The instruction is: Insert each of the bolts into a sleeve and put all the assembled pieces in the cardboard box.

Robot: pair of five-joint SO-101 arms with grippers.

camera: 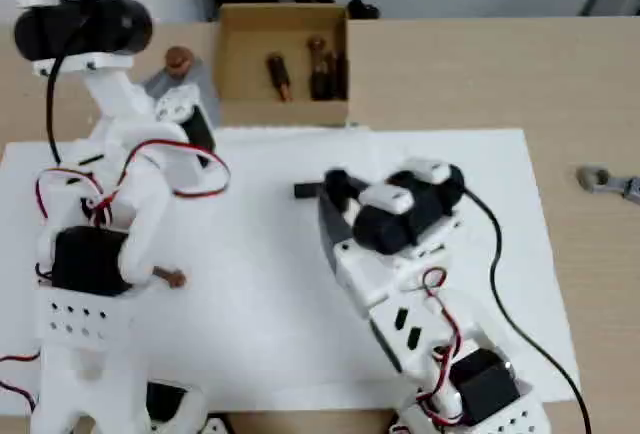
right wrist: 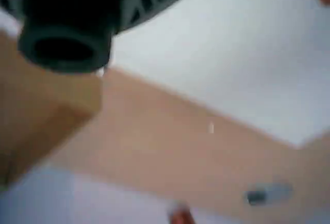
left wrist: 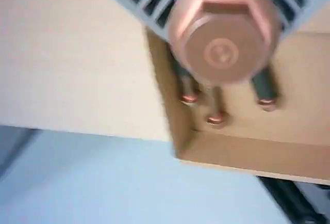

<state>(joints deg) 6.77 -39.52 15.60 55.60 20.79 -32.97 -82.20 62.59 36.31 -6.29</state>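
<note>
Beside cardboard box (camera: 283, 112), left gripper (camera: 182, 78) outstretched (clutching bolt (camera: 179, 58))

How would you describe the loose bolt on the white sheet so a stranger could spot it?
Find the big white sheet, then the left arm standing at its edge. Beside that arm's lower body lies a copper-coloured bolt. Unlike the second bolt, clamped in the left pincer by the cardboard box, it lies flat, unheld and without a sleeve.

Tool (camera: 603, 181) cut by edge; loose bolt (camera: 171, 277) half-hidden.
</note>
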